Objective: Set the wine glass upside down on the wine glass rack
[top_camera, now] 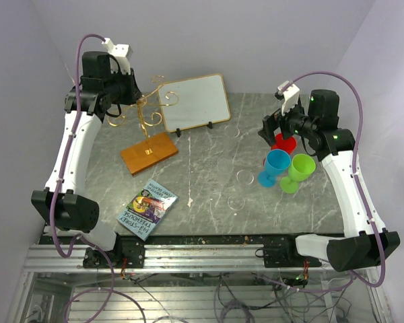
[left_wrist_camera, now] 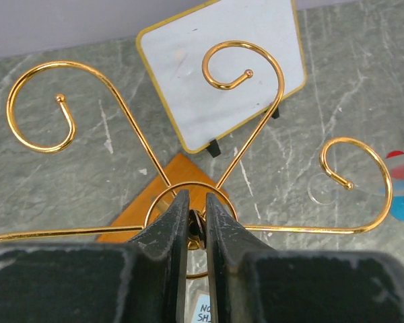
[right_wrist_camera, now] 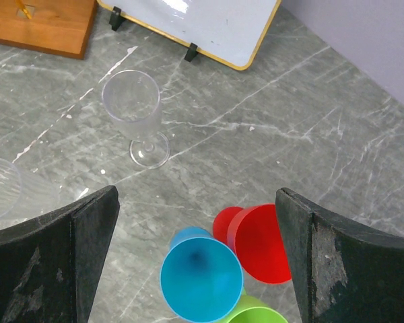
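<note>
The wine glass rack (top_camera: 150, 114) is gold wire with scroll arms on an orange-brown wooden base (top_camera: 148, 153), at the back left. In the left wrist view my left gripper (left_wrist_camera: 196, 217) is shut on the top of the rack's central stem (left_wrist_camera: 197, 232), with the scroll arms (left_wrist_camera: 252, 64) spreading beyond it. My right gripper (right_wrist_camera: 196, 198) is open and empty, hovering over a blue glass (right_wrist_camera: 200, 279), a red glass (right_wrist_camera: 259, 242) and a green glass (right_wrist_camera: 256, 315). A clear wine glass (right_wrist_camera: 136, 111) stands upright left of them. My right gripper (top_camera: 275, 133) is at the right.
A white framed board (top_camera: 192, 101) stands behind the rack. Two clear glasses (top_camera: 244, 176) (top_camera: 234, 202) stand mid-table, one of them at the right wrist view's left edge. A booklet (top_camera: 147, 208) lies near the front left. Walls close in on both sides.
</note>
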Robot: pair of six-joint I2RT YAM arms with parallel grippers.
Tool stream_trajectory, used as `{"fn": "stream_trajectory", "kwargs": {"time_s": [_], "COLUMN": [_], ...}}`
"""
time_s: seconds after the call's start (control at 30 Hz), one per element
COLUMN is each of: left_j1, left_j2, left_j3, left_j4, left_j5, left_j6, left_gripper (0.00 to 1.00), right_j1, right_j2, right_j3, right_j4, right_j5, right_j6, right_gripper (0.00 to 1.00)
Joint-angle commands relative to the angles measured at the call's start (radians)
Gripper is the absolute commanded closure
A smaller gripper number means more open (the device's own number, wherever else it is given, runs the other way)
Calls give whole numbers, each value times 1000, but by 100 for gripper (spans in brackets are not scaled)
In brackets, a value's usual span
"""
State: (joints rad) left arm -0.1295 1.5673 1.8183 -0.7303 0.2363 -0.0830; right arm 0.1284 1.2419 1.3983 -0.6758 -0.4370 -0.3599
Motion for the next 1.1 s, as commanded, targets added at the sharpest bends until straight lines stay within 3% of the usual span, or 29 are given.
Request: {"fn": "stream_trajectory", "kwargs": {"time_s": [0.0, 0.5, 0.77, 1.07], "left_j1": [-7, -8, -61, -73], "left_j2": [-54, 9, 26, 51], "left_j3": [11, 37, 41, 55], "left_j4": [114, 145, 146, 161], "left_j5": [130, 298, 255, 260], "left_j6": [-57, -143, -118, -215], "left_gripper": [93, 93, 93, 93], "right_j1": [-3, 41, 85, 140], "right_j2": [5, 73, 123, 208], "right_j3": [4, -24, -33, -19], "right_j4": [-17, 61, 110, 162], "right_j5": [-51, -115, -115, -56], "right_j6": [-19, -64, -39, 18], "right_gripper": [0, 0, 0, 0]}}
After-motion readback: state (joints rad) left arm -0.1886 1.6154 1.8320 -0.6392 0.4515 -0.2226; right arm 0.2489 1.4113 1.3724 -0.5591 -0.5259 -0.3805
